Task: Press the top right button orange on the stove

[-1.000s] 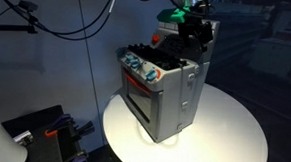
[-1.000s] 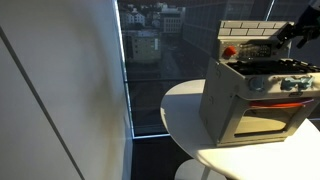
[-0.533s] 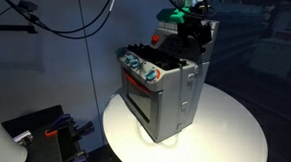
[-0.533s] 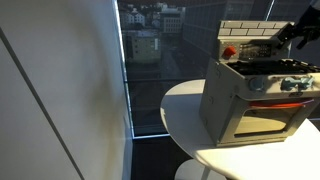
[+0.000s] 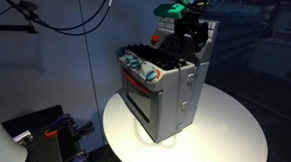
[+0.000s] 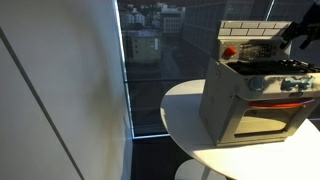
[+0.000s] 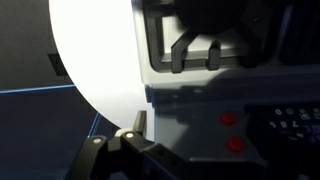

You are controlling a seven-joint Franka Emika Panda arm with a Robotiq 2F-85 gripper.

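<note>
Your hand (image 5: pixel 193 35) hangs upper right of centre, by the back of the stove (image 5: pixel 163 92); you cannot tell whether its fingers are apart. The stove stands just below it on the round white table (image 5: pixel 233 136).

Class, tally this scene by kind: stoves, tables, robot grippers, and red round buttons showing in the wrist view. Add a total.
Stove: 1
Round white table: 1
Gripper: 1
Red round buttons: 2
Total: 5
</note>
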